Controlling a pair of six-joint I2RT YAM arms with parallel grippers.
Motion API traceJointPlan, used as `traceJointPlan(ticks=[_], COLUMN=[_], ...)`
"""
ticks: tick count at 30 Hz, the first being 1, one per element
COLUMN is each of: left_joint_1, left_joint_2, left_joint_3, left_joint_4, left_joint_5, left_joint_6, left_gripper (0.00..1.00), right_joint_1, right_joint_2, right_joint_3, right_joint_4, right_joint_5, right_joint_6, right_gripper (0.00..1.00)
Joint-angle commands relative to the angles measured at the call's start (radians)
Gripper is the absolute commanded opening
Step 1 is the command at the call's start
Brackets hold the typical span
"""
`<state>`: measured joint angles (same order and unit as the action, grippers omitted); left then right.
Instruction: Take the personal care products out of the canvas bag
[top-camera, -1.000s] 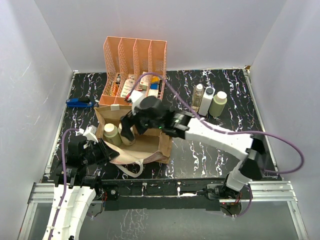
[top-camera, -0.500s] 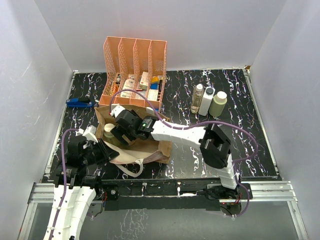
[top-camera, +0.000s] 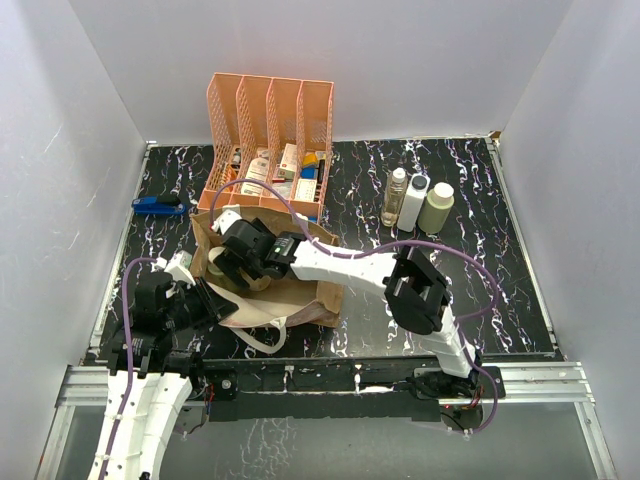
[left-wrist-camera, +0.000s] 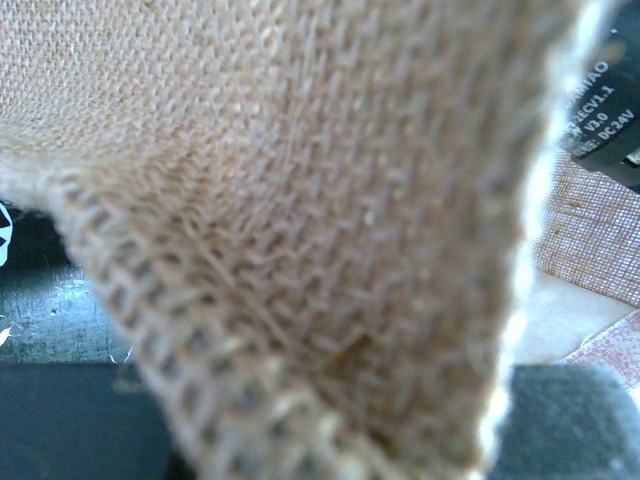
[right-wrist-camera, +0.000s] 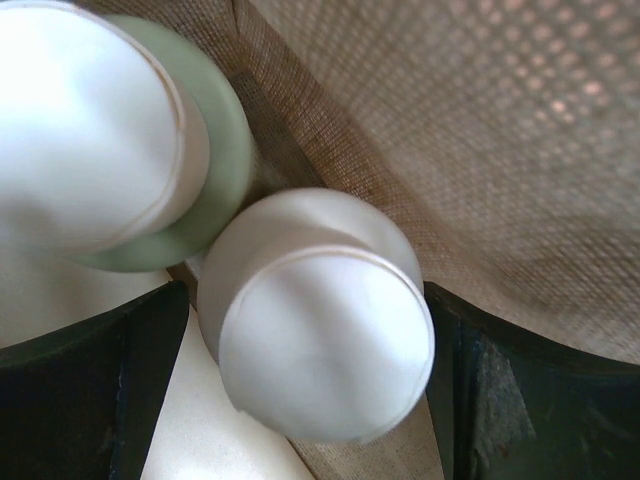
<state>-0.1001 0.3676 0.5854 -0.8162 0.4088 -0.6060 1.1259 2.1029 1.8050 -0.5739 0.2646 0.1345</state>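
Observation:
The tan canvas bag (top-camera: 300, 290) stands open at the table's front left. My right gripper (top-camera: 233, 262) reaches down into it. In the right wrist view its jaws are open (right-wrist-camera: 310, 330) on either side of the cream cap of one bottle (right-wrist-camera: 325, 320). A second pale olive-green bottle (right-wrist-camera: 215, 150) with a cream cap stands just beside it. My left gripper (top-camera: 215, 306) is shut on the bag's near-left rim, and canvas weave (left-wrist-camera: 300, 200) fills its view. Out on the table at the right stand a clear bottle (top-camera: 396, 196), a white squarish bottle (top-camera: 413, 202) and an olive-green bottle (top-camera: 436, 208).
An orange slotted file rack (top-camera: 268, 120) with small boxes and tubes stands right behind the bag. A blue tool (top-camera: 158, 206) lies at the far left. A cream strap handle (top-camera: 262, 343) hangs over the bag's front. White walls close in three sides.
My right arm has swung left and down, from above the bag's middle into its left part, over the bottle caps. The left gripper and the three bottles on the table have not moved.

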Motion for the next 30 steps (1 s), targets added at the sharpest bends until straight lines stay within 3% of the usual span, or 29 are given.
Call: traceJointPlan(ticks=[1,7,15,21,30], left_joint_1=[0.008,0.008,0.009,0.010,0.010], left_joint_2=[-0.003,-0.005,-0.001,-0.004,-0.004], left_joint_3=[0.002,0.002,0.001,-0.001,0.001], left_joint_4=[-0.021,-0.021,-0.021,-0.020,-0.018], left_joint_5=[-0.003,-0.001,-0.001,0.000,0.005], left_joint_6=[0.009,0.011,0.010,0.011,0.012], left_gripper=[0.01,0.02,0.02,0.02,0.01], right_joint_1=[0.000,-0.002,-0.002,-0.003,-0.019], right_joint_2=[0.027,0.043,-0.005,-0.063,-0.181], right_joint_3=[0.070,0.084,0.069,0.062,-0.026], right_joint_4=[0.053,0.050,0.073,0.099,0.165], right_joint_5=[0.026,-0.019,-0.017,-0.052,-0.075], right_joint_6=[-0.013,-0.015,-0.013,0.001,0.046], right_gripper=[0.95,0.91,0.52,0.37,0.27])
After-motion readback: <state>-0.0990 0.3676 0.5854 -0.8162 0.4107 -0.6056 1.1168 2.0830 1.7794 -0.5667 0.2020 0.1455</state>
